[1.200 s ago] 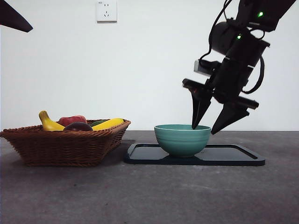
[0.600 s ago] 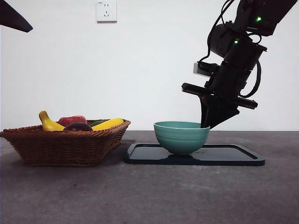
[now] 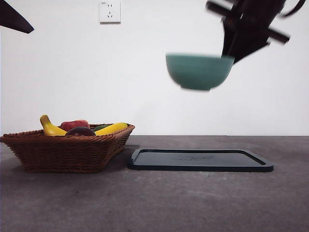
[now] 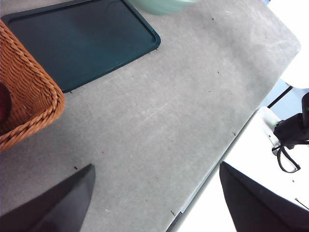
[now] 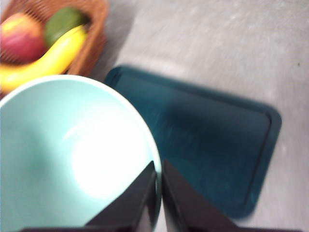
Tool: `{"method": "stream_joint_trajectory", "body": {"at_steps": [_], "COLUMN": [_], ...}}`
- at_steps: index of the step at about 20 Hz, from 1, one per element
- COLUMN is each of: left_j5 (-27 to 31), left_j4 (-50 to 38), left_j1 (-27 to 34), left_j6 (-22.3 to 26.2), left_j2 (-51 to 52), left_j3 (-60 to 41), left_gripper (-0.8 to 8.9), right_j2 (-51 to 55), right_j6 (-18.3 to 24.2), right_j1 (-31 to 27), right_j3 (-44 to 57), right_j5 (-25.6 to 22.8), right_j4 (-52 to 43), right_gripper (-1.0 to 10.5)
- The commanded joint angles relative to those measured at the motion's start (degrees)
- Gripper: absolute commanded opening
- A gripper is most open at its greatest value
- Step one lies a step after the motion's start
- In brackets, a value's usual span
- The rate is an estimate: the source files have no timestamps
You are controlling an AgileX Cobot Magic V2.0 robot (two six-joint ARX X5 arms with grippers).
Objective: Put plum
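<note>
Right hand (image 5: 158, 186): pinching the rim of the green bowl (image 3: 198, 71), one jaw inside the wall and one outside, pressed close on it; in the front view the hand (image 3: 231, 54) shows dark and blurred at the top right.
Green bowl: held in the air, high above the dark tray (image 3: 200, 160), upright and slightly blurred; its pale inside (image 5: 72, 159) holds nothing that shows.
Dark tray: flat on the grey tabletop (image 3: 154, 203), just beside the basket (image 3: 67, 150), with nothing on it.
Plum (image 3: 80, 131): lying in the wicker basket, its dark maroon top showing just above the front rim, between the two bananas and in front of the red fruit (image 3: 75, 124).
Bananas: one (image 3: 49, 127) curving up at the basket's left, another (image 3: 112, 128) lying along the right.
Green fruit (image 5: 65, 21): in the basket beside a banana.
Left hand (image 4: 154, 203): jaws spread wide, high over bare tabletop near the table's edge, holding nothing; the basket's corner (image 4: 29, 96) and the tray (image 4: 82, 38) lie beyond it.
Wall socket (image 3: 110, 11): on the white wall behind.
</note>
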State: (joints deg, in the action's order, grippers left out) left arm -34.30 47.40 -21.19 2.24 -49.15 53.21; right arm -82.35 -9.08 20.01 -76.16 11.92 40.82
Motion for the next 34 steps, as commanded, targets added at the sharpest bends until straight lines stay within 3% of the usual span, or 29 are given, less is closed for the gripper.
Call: {"method": "stream_joint_trajectory", "body": {"at_steps": [1,8,17,31,34], "left_j5": [-0.2,-0.2,-0.2,-0.2,-0.2], "left_j4": [-0.6,-0.6,-0.6,-0.5,-0.5], "left_j1": [-0.3,-0.3,-0.3,-0.3,-0.3], "left_j6": [0.7,0.7,0.7,0.7,0.7], "left_j2": [-0.3,-0.3,-0.3,-0.3,-0.3], "left_j3": [1.0,1.0,1.0,1.0,1.0], "left_gripper": [4.05,4.05,4.05,4.05,4.05], "right_j2": [3.6,14.5,12.9,3.0,3.1], "right_j6": [2.3,1.5,-3.0,-3.0,-3.5], "right_j1": [1.7,8.0,13.3,14.8,14.8], "right_j3": [-0.8,11.6,30.4,32.7,32.7], "right_j5": [0.0,-0.3,-1.5,-4.5,-4.5], "right_j4": [4.1,2.9,-11.8,-17.4,-17.2], "right_gripper": [0.1,0.1,0.1,0.2,1.6]}}
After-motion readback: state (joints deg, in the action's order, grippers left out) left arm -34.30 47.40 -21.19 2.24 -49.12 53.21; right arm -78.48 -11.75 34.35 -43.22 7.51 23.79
